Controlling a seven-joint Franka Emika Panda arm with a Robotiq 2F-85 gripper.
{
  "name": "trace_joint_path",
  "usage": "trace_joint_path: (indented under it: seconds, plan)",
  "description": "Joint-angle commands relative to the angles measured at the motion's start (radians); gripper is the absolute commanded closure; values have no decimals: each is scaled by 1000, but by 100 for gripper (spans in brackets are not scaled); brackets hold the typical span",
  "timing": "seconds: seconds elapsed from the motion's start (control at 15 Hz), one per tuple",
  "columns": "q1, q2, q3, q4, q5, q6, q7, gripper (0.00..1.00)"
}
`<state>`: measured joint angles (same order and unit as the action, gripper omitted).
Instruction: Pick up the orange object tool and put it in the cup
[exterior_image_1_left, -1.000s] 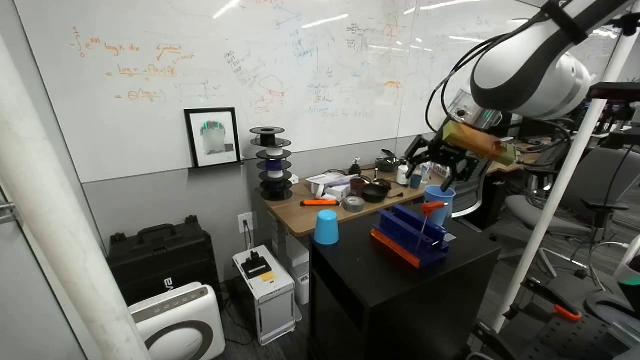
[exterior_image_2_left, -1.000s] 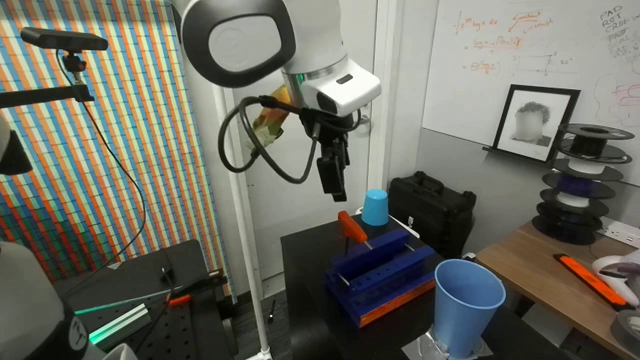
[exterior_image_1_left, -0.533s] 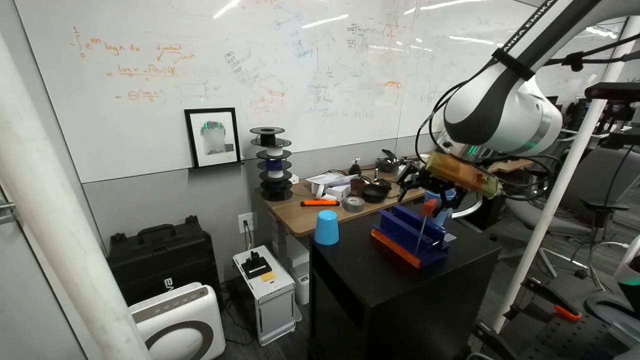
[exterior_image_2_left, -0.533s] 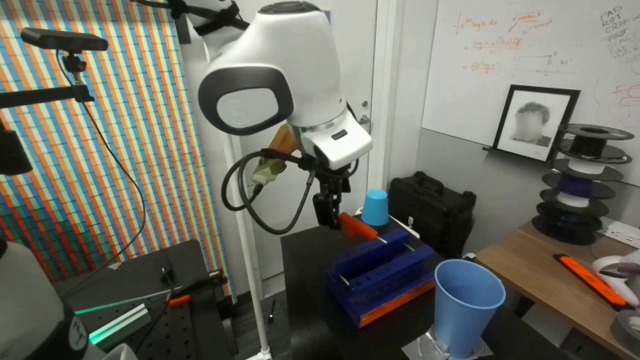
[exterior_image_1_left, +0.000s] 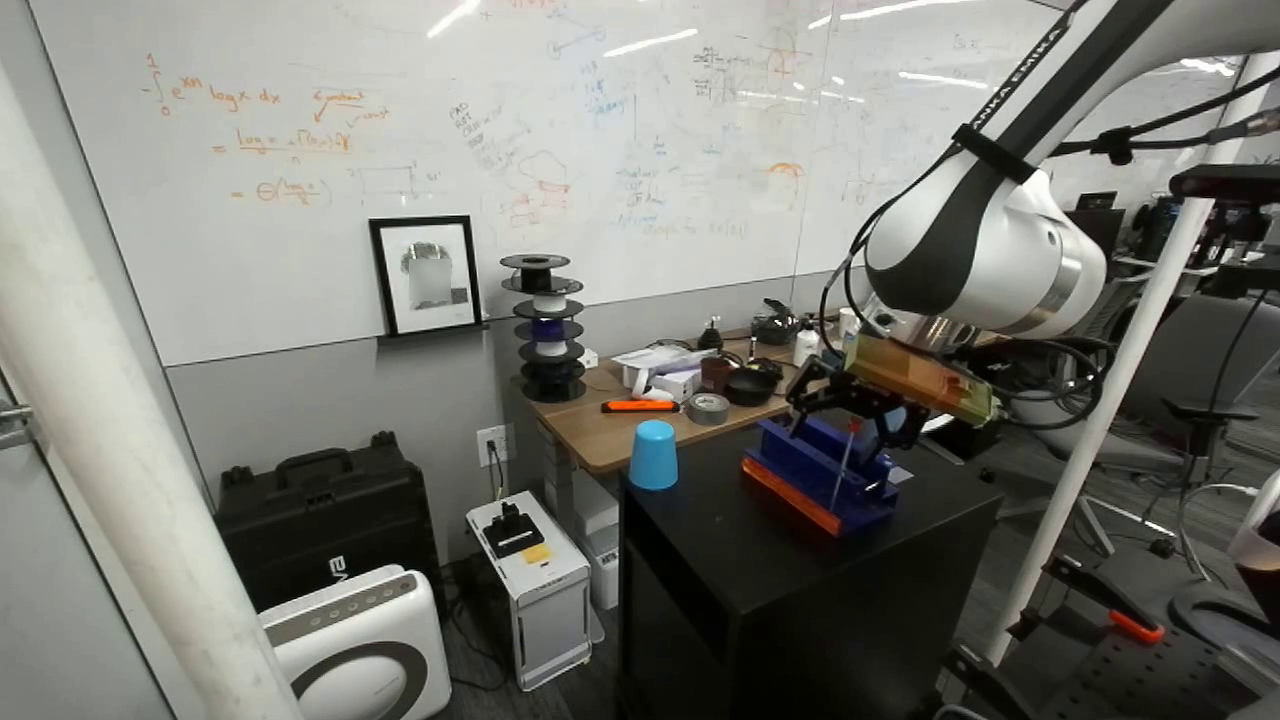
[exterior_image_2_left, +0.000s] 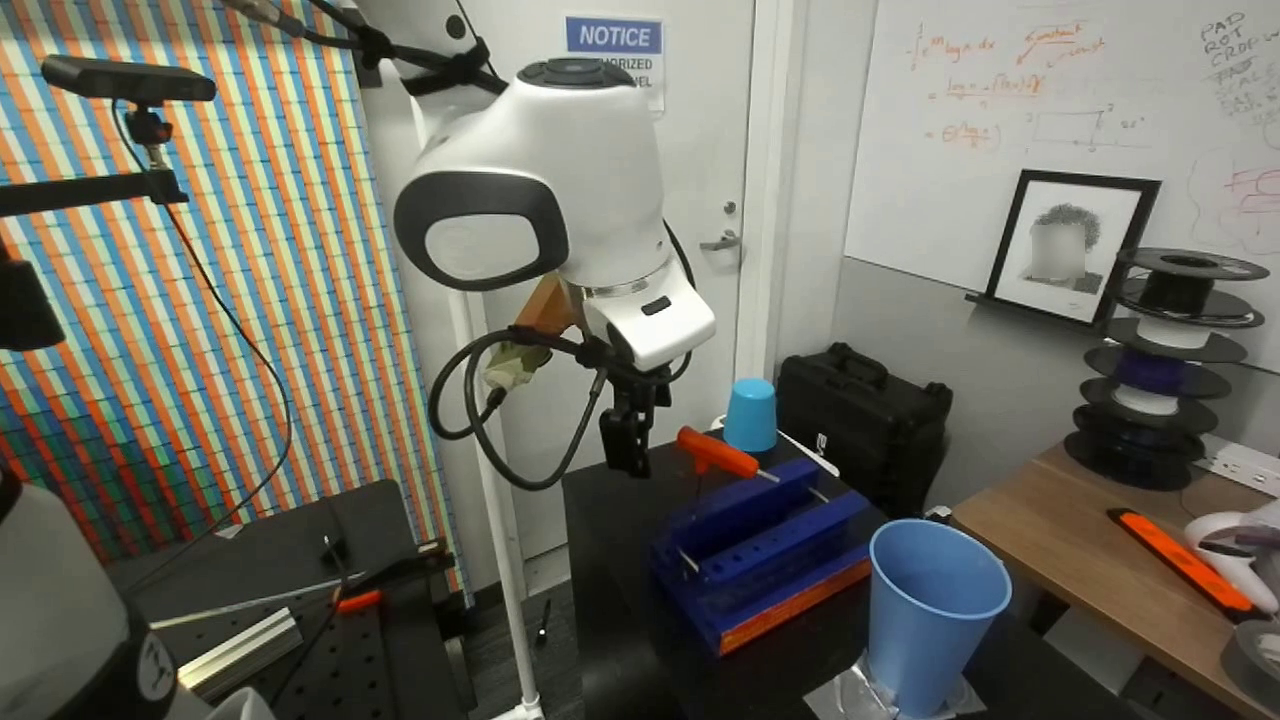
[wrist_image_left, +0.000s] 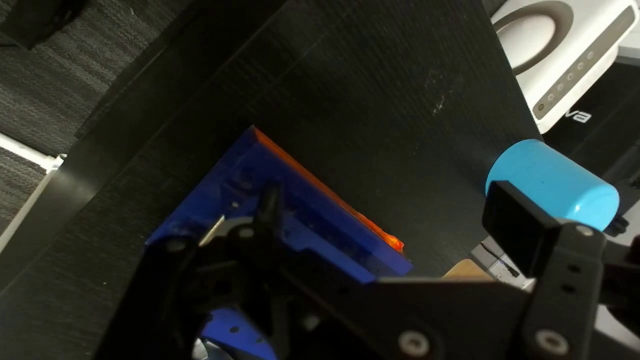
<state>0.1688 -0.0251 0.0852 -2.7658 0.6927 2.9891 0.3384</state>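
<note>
The orange T-handled tool (exterior_image_2_left: 718, 453) stands with its thin shaft in the dark blue tray (exterior_image_2_left: 760, 560); its handle end also shows in an exterior view (exterior_image_1_left: 855, 426). The tool is hidden in the wrist view. The cup (exterior_image_2_left: 935, 610) is pale blue, upright and open, with silver tape at its foot. My gripper (exterior_image_2_left: 628, 465) is low, at about the handle's height, with a gap between it and the handle in that view. In an exterior view the open fingers (exterior_image_1_left: 848, 436) appear on either side of the handle. In the wrist view the jaws (wrist_image_left: 395, 215) are apart with nothing between the pads.
A brighter blue cup (exterior_image_2_left: 750, 415) stands upside down near a corner of the black cabinet (exterior_image_1_left: 720, 540); it also shows in the wrist view (wrist_image_left: 550, 180). A wooden desk (exterior_image_1_left: 600, 440) with clutter stands behind. White poles (exterior_image_1_left: 1090, 430) rise near the arm.
My gripper has come down from above to the tool's height and, lately, moved slightly left in an exterior view. The tool's handle has turned a little since a second ago. The jaws stay open.
</note>
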Motion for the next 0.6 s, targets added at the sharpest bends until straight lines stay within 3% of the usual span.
trace_joint_path:
  seconds: [0.0,0.47,0.53]
  plan:
    - [-13,-9,-11,0,-6,6,-5,0]
    - [-58,-42,-58,6,5,-13,-20,0]
    - [-65,-44,-64,7,7,-15,-22,9]
